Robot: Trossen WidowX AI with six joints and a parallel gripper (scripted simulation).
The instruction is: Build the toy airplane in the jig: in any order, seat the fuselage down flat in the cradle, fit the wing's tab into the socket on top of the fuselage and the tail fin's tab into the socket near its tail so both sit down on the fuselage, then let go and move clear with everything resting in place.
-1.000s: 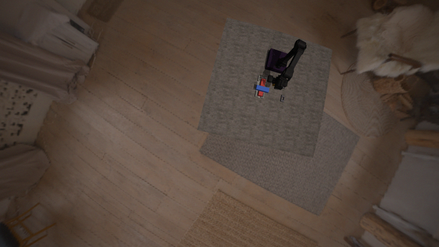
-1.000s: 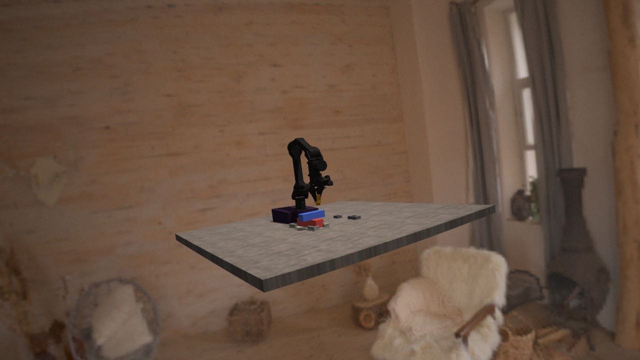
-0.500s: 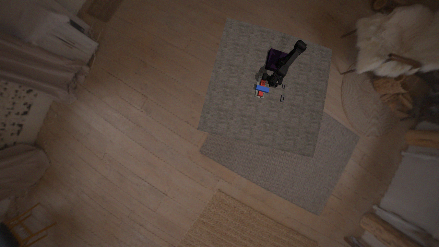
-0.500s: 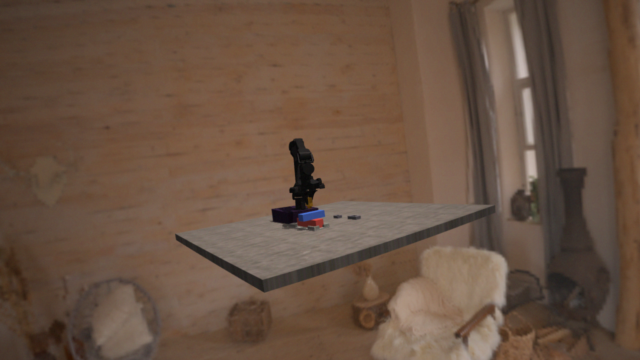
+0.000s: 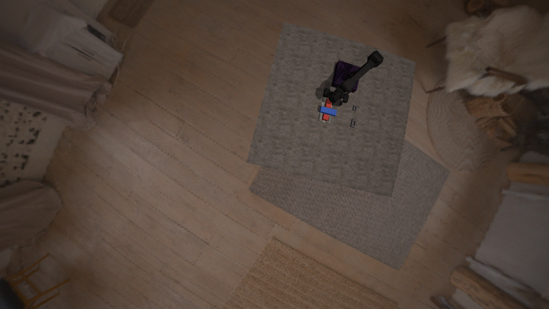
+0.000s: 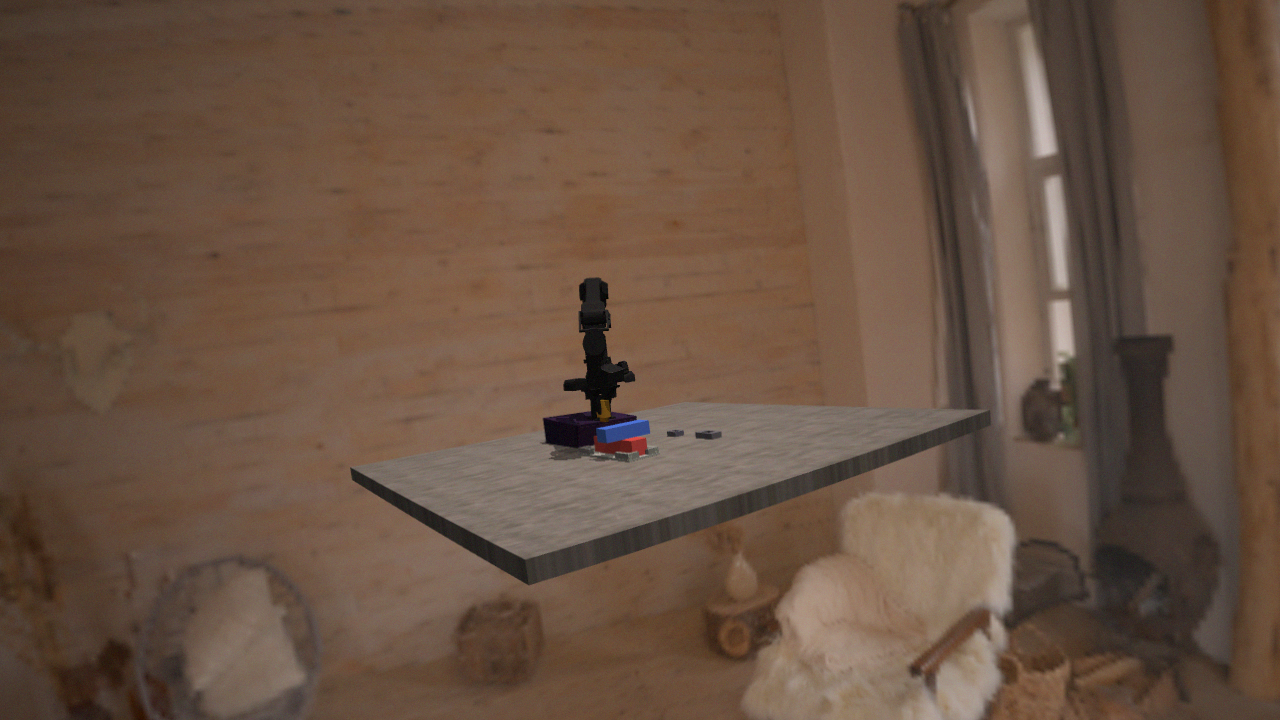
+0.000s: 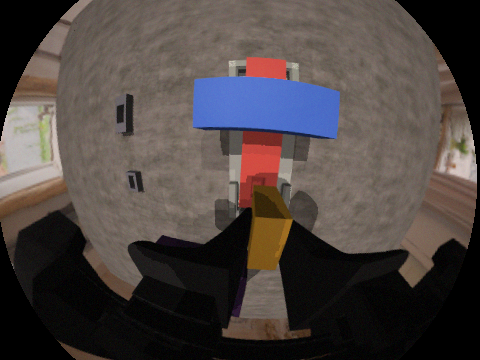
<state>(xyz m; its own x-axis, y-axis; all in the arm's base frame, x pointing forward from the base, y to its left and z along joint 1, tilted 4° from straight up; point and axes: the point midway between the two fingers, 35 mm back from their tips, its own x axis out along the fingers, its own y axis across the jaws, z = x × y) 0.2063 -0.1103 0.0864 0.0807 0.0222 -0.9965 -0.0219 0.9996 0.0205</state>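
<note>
The red fuselage [image 5: 325,117] [image 6: 637,445] [image 7: 261,160] lies in the pale cradle [image 5: 320,119] [image 6: 627,457] [image 7: 233,167]. The blue wing [image 5: 328,110] [image 6: 622,431] [image 7: 266,106] lies crosswise on top of the fuselage. My gripper [image 6: 602,410] [image 7: 262,213] is shut on the yellow-orange tail fin [image 6: 605,409] [image 7: 267,242] and holds it upright above the tail end of the fuselage. In the wrist view part of the tail socket [image 7: 257,182] shows just beyond the fin's lower end. The fin's tab is hidden. In the top view the arm hides the fin and fingertips.
Two small dark holders, a larger one [image 5: 352,122] [image 6: 708,434] [image 7: 123,114] and a smaller one [image 5: 354,107] [image 6: 674,433] [image 7: 134,181], stand on the grey table [image 5: 307,153] [image 6: 501,501] [image 7: 165,75] to one side of the cradle. The dark purple base block [image 5: 341,69] [image 6: 565,431] is behind the cradle.
</note>
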